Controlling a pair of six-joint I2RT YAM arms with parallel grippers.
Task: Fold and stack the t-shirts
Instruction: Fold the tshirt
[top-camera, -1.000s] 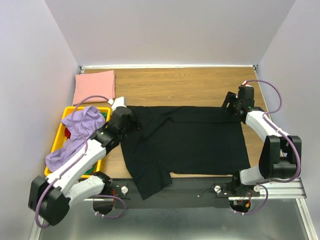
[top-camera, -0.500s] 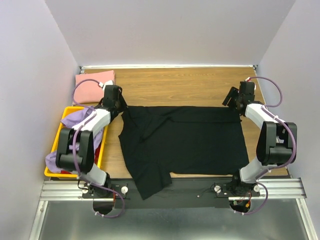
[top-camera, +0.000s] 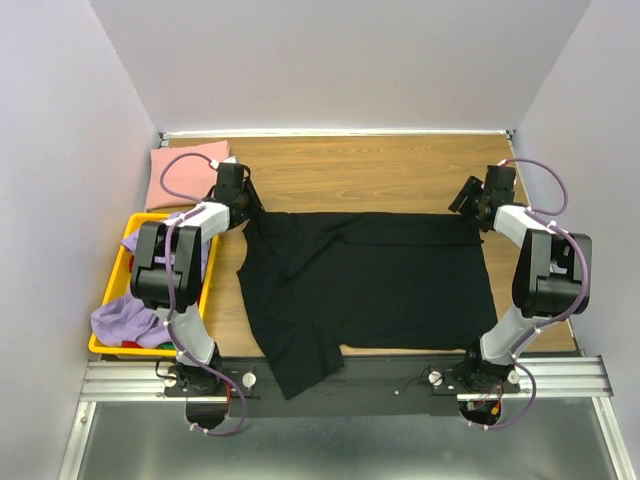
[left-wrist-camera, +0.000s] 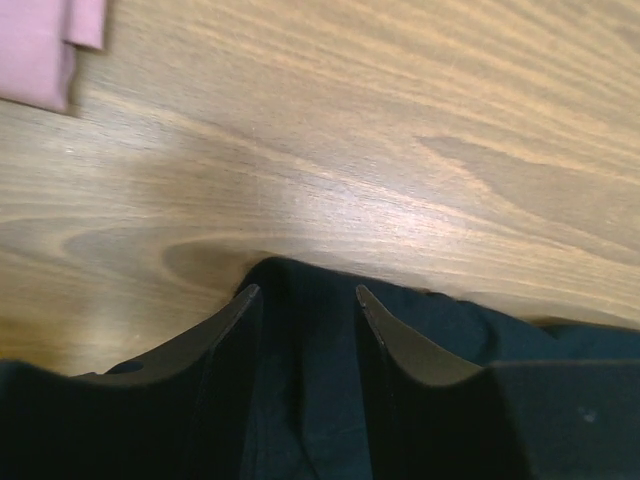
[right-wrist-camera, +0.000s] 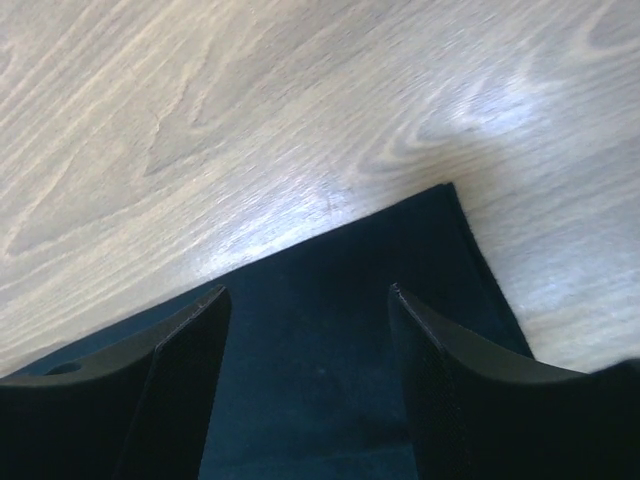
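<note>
Near edge: a soft black t-shirt (top-camera: 370, 285) lies spread flat on the wooden tabletop (top-camera: 380, 170). One flap at its near left hangs over the front edge onto the metal rail (top-camera: 560, 378). Its long axis runs left to right, across both arms.

Left side: a yellow plastic crate (top-camera: 112, 290) holds a crumpled lavender t-shirt (top-camera: 125, 318), partly under the left arm.

Far edge of the black cloth, the relation that matters: each arm reaches its own far corner.
- The left tool (left-wrist-camera: 305, 292) sits at the far left corner. Its fingers are partly apart and straddle a small hump of the cloth edge, which is between them but not visibly pinched.
- The right tool (right-wrist-camera: 305, 290) stands wider open over the far right corner. The cloth lies flat beneath it and nothing is gripped.

Judgement: the fold calls for pinching both corners together and drawing the far edge toward the bases.

Beyond: bare wood, smooth with a slight sheen. A folded dusty pink t-shirt (top-camera: 188, 172) rests at the far left corner of the tabletop, near the left tool. Pale walls (top-camera: 350, 60) close in the far and lateral sides, so sideways room is tight.
</note>
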